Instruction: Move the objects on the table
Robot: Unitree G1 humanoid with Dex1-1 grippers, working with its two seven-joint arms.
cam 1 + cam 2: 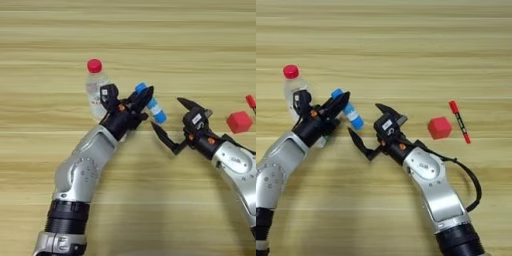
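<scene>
A clear plastic bottle (95,89) with a red cap stands left of centre on the table (150,40). Just right of it is a blue tube (154,107). My left gripper (127,95) is closed on the tube, holding it above the table. My right gripper (372,125) is open wide just right of the tube, with nothing between its fingers. A small red cube (439,127) and a slim red-and-black marker (459,121) lie further right.
My left forearm (82,170) reaches up from the lower left and my right forearm (431,185) from the lower right, with a black cable (473,185) looping beside it. Bare wood stretches across the far half of the table.
</scene>
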